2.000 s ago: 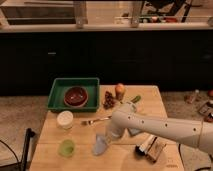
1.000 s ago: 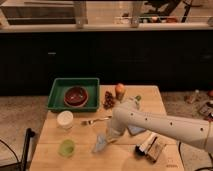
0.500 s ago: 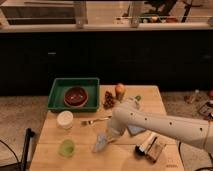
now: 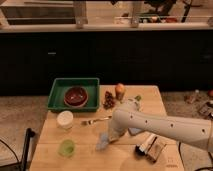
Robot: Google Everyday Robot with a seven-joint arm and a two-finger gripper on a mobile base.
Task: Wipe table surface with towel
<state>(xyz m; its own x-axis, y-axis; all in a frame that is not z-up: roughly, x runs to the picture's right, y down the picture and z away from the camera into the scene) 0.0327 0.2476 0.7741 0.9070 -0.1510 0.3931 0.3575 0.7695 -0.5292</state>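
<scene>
The table surface (image 4: pixel 82 159) is a pale wooden plank top in the middle of the camera view. My white arm reaches in from the right, low over the front half of the table. The gripper (image 4: pixel 114 135) is at the arm's left end, pointing down and shut on the towel. The towel (image 4: pixel 103 141), a small pale grey-blue cloth, hangs from the gripper, and its lower edge touches the wood in front of the fork. The arm hides the fingers themselves.
At the back left, a green tray (image 4: pixel 54 99) holds a dark red bowl (image 4: pixel 76 96). A white cup (image 4: pixel 65 119), a green cup (image 4: pixel 66 147) and a fork (image 4: pixel 96 120) lie to the left. An orange fruit (image 4: pixel 120 90) and a dark cluster (image 4: pixel 108 99) sit at the back. Packets (image 4: pixel 151 147) are at the front right.
The towel and gripper have shifted slightly over the wood since two seconds ago. Over the last second almost nothing has moved.
</scene>
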